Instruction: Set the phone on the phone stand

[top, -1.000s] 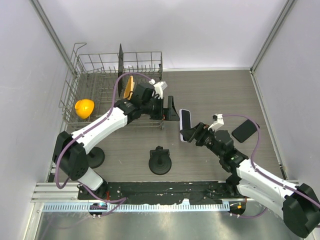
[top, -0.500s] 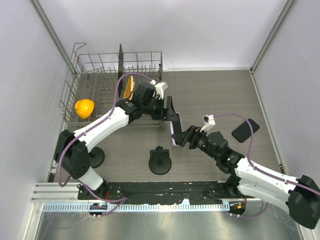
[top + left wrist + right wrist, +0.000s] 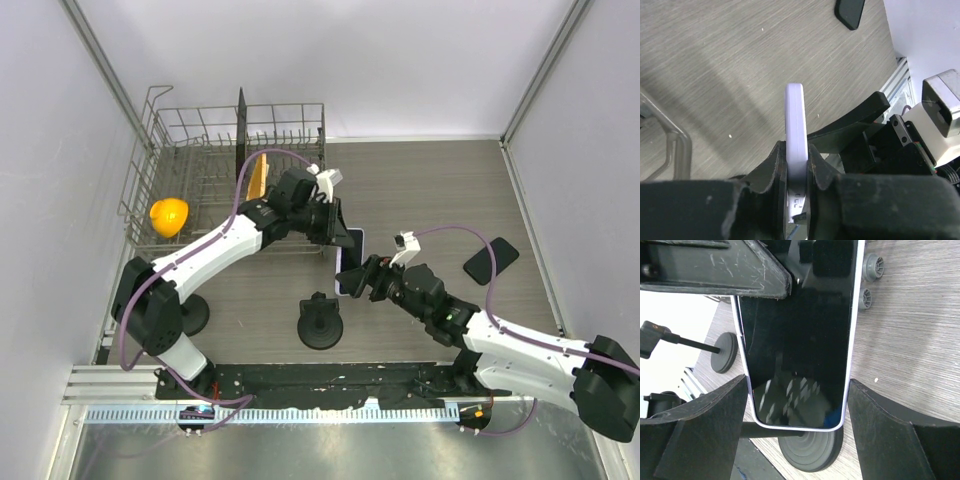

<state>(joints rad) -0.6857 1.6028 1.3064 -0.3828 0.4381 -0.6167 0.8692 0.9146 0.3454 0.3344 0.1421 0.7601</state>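
The right arm has drawn in toward the left one since a second ago, meeting it at the middle of the top view. Matte black fingers of the left gripper (image 3: pixel 797 159) pinch the thin lavender edge of the slab-shaped phone (image 3: pixel 795 120). The right gripper (image 3: pixel 797 390) clasps the long sides of its glossy black screen. It hangs just up-right of the round black phone stand (image 3: pixel 320 325). At upper left, the wire dish rack (image 3: pixel 230 125) holds an orange cup (image 3: pixel 168 215).
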